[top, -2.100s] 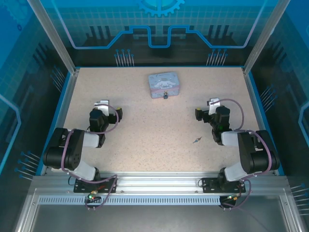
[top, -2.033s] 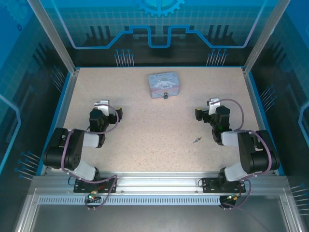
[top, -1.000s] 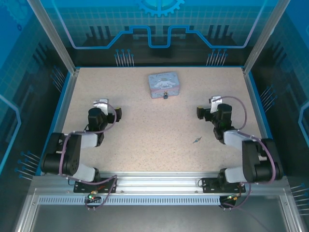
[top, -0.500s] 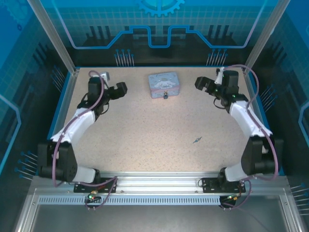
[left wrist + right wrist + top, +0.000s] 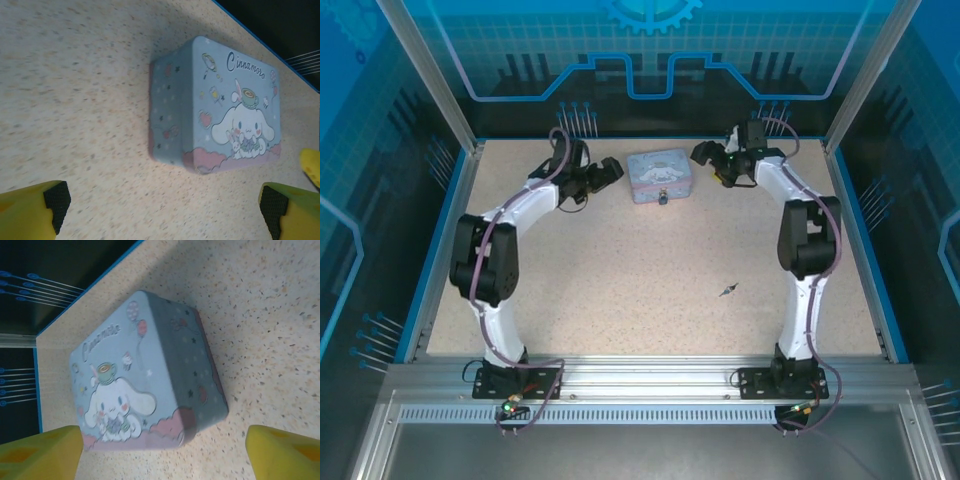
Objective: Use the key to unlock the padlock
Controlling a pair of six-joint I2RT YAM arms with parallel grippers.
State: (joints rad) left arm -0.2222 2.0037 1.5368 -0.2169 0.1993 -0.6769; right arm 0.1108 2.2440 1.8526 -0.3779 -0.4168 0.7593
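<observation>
by the tin (image 5: 660, 172) sits a tiny blue padlock (image 5: 663, 197); left claw (image 5: 607, 174), right claw (image 5: 708, 163) spread.

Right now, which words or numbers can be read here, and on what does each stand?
"Cinnamoro": cursive script on the lid of the pale lavender rectangular cartoon-printed tin; any further letters are blurred.
From the top view the lid print is too small to read; no other text is readable.

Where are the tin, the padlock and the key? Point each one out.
tin (image 5: 658, 170): top external view, middle of its printed lid.
padlock (image 5: 663, 197): top external view, its body, at the tin's near side.
key (image 5: 726, 291): top external view, middle of its length.
</observation>
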